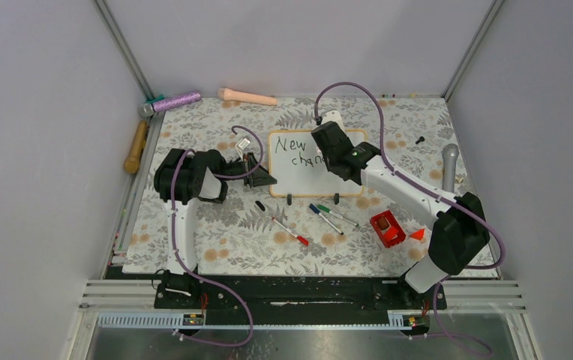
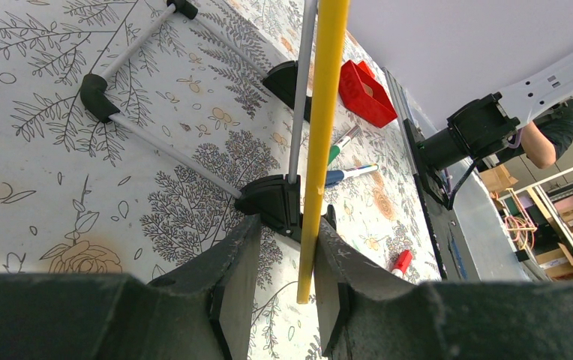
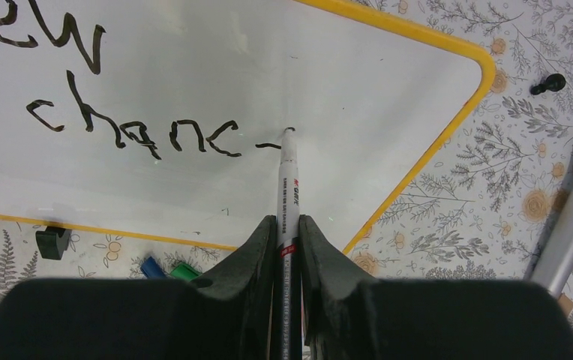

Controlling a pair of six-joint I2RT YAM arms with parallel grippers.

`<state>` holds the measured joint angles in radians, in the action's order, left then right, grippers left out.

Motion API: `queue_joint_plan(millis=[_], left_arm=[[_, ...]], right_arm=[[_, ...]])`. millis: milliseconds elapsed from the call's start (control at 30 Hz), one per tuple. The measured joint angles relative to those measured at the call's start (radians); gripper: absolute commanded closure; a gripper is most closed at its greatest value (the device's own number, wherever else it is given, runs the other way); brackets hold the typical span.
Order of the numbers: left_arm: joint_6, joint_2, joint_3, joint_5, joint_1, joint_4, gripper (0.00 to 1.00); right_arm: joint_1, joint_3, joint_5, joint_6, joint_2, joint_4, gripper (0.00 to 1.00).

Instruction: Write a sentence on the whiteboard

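We see the whiteboard [image 1: 302, 178] sitting toward the back of the table [image 1: 216, 247]. The sentence [image 3: 130, 131] on it reads "New" above "chanc" and a short stroke. Our right claw [image 3: 288, 229] is pinched narrowly on a marker [image 3: 289, 180], whose tip touches the board at the end of that stroke. Our left claw [image 2: 287, 240] is partly open around the board's yellow-looking left edge. Loose markers [image 1: 336, 216] and a red box [image 1: 387, 229] lie nearer the arm bases.
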<state>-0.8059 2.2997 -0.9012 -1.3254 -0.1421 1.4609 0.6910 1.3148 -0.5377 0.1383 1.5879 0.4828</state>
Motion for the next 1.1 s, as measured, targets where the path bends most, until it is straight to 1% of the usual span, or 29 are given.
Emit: queue_joint_plan(millis=[767, 1100], left_arm=[[0.000, 0.000, 0.000, 0.000, 0.000, 0.000, 0.69], [0.000, 0.000, 0.000, 0.000, 0.000, 0.000, 0.69]], right_arm=[[0.000, 0.010, 0.075, 0.000, 0.005, 0.006, 1.00], [0.000, -0.009, 0.080, 0.002, 0.004, 0.007, 1.00]])
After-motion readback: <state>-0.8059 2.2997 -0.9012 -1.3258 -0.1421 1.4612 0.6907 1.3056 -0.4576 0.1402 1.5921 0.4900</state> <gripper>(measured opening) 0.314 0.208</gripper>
